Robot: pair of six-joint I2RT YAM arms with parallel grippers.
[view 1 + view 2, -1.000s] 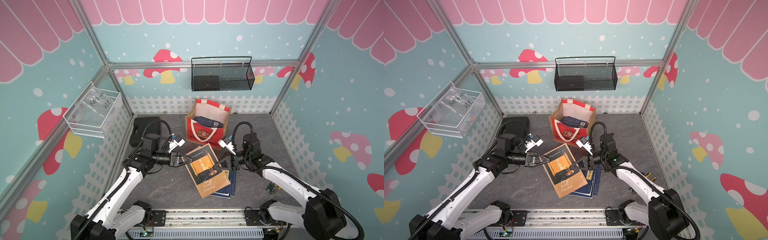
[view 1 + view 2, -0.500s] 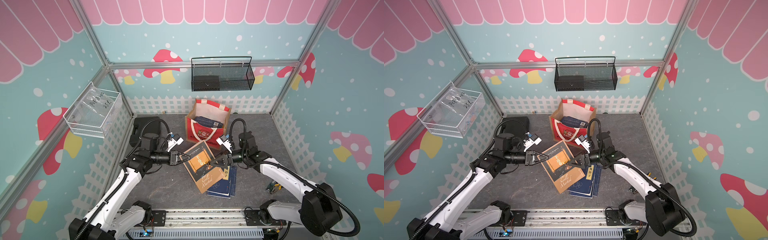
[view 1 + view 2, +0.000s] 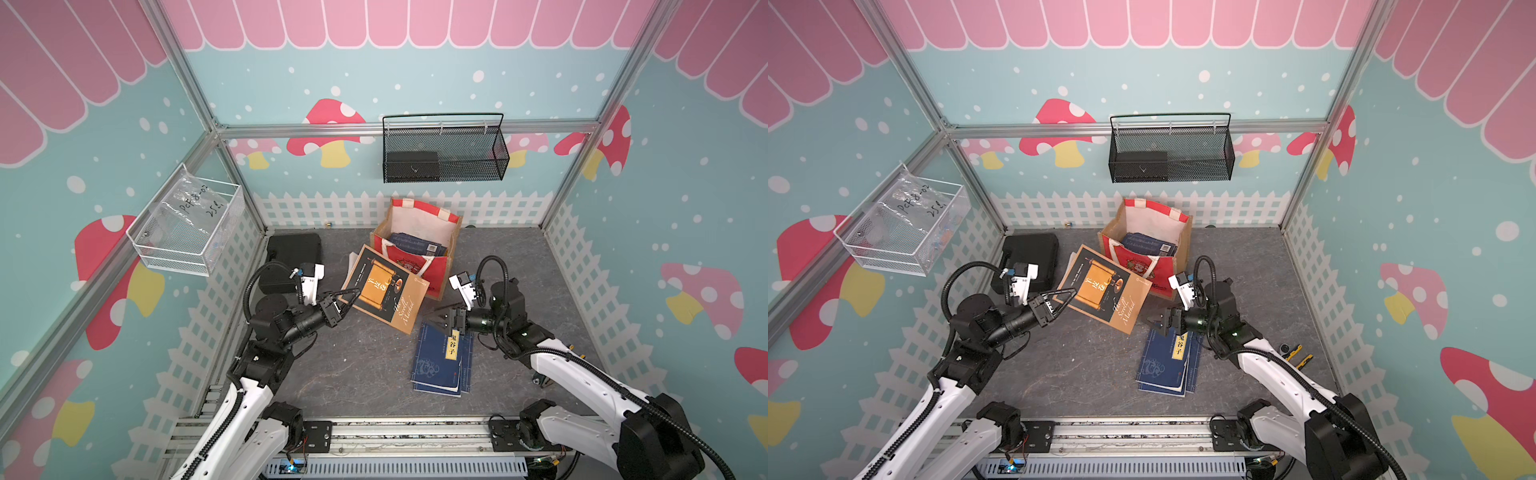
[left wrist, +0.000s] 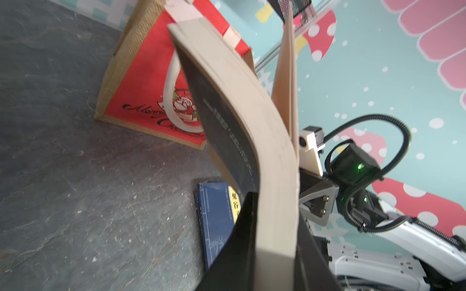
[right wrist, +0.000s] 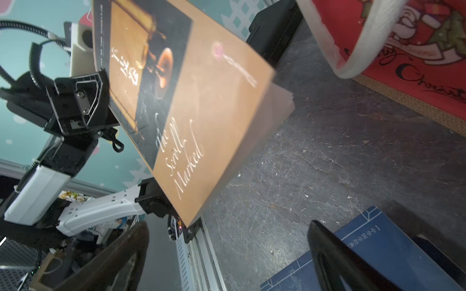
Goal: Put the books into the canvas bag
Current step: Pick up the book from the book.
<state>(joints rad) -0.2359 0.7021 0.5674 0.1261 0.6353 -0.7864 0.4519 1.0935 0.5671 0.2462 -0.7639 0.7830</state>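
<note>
My left gripper (image 3: 351,295) (image 3: 1069,297) is shut on the left edge of the black-and-tan book (image 3: 384,289) (image 3: 1104,291) with the gold scroll. The book hangs tilted above the floor, just in front of the canvas bag (image 3: 434,272) (image 3: 1156,270). Its pages (image 4: 252,113) sit between the left fingers (image 4: 242,226). Dark blue books (image 3: 415,243) lie inside the bag. My right gripper (image 3: 441,318) (image 3: 1154,322) (image 5: 228,226) stands open and empty above the top end of the dark blue books (image 3: 440,365) (image 5: 378,244) on the floor.
A black plastic case (image 3: 295,249) lies at the back left of the floor. A black mesh basket (image 3: 444,153) hangs on the back wall and a white wire basket (image 3: 187,232) on the left wall. Small tools (image 3: 1293,351) lie by the right fence.
The left gripper closed on the book and lifted it back toward the bag. The right gripper let go of the book's right edge, opened wide and drew back over the blue books.
</note>
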